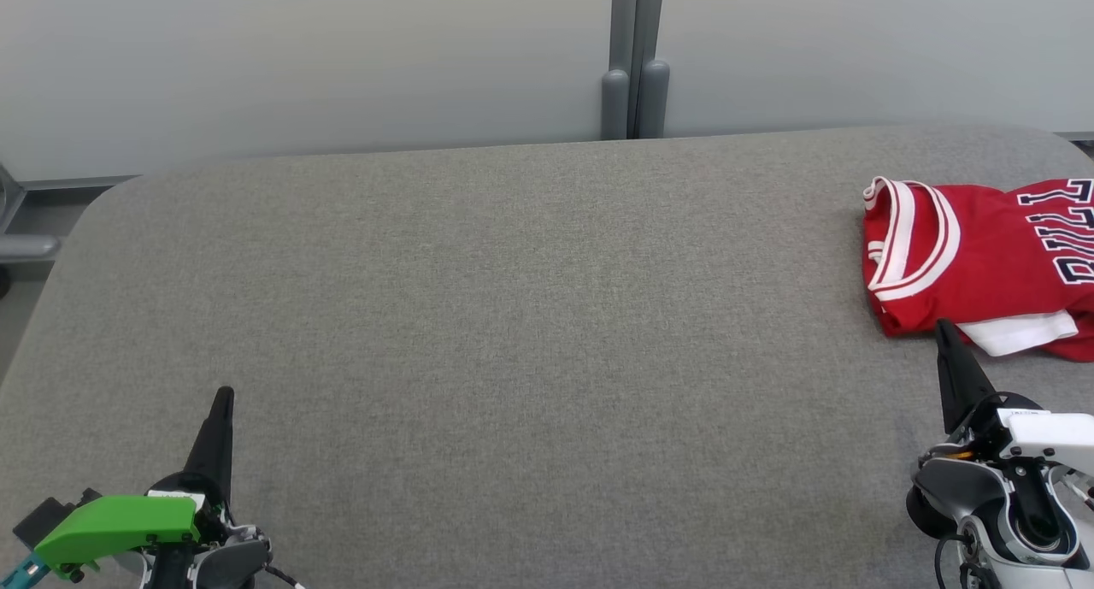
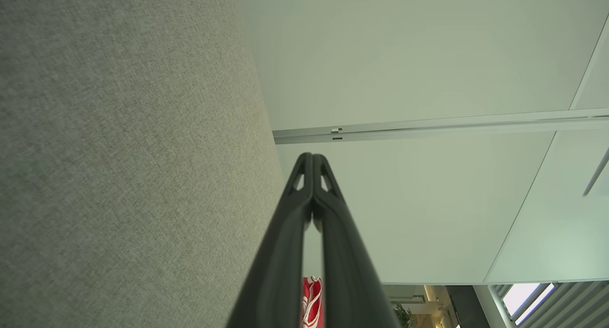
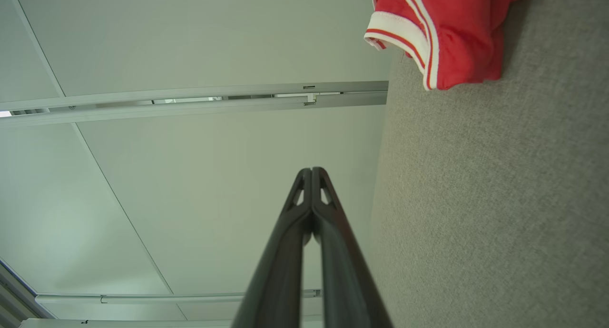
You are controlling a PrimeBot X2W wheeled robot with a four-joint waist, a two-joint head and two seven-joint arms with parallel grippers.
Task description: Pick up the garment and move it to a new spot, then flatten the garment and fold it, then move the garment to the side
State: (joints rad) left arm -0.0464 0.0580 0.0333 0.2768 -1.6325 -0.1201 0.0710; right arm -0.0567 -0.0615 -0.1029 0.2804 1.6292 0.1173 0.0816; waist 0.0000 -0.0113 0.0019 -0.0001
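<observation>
The garment (image 1: 983, 260) is a red jersey with white trim and dark lettering, lying folded at the far right of the grey table (image 1: 513, 315), partly cut off by the head view's right edge. Its trimmed edge shows at the top of the right wrist view (image 3: 442, 28), and a red sliver of the garment (image 2: 311, 302) shows between the fingers in the left wrist view. My right gripper (image 1: 944, 328) is shut and empty, its tip just short of the jersey's near edge. At the lower left my left gripper (image 1: 224, 397) is shut and empty, far from the jersey.
A pale partition wall (image 1: 342, 59) with a grey vertical post (image 1: 634, 76) runs behind the table's far edge. The table's rounded left corner (image 1: 102, 204) drops off toward the floor. Wide bare fabric lies between the two grippers.
</observation>
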